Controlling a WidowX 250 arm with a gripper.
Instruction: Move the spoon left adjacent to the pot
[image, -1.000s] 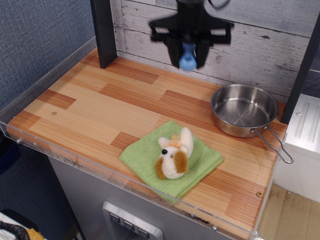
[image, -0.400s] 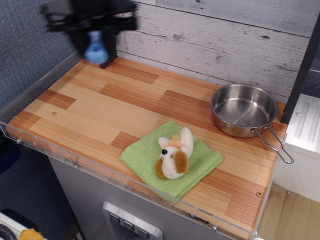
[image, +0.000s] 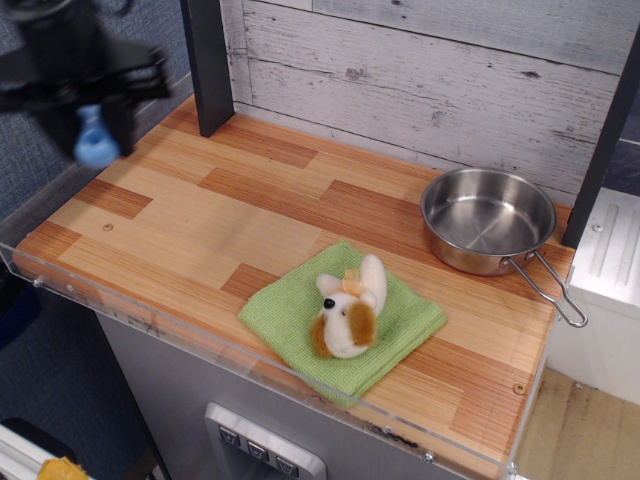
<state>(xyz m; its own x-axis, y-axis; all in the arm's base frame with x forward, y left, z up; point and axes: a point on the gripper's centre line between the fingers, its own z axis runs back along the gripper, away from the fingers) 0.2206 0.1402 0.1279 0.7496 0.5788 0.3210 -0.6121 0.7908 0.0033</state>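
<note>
A wooden counter is sitting before a whitewashed plank wall. At far left the blurred gripper is gripping the spoon, its light-blue handle hanging down above the counter's left edge. The shiny pot is resting well apart at right.

The pincer is seen blurred at the upper left of the view, held high above the left edge of the table. Its dark body is spread wide, with the two fingers pointed downward. The fingers are closed on the spoon, whose light-blue handle is hung out below them. The arm above the pincer is cut off by the top edge of the view.
</note>
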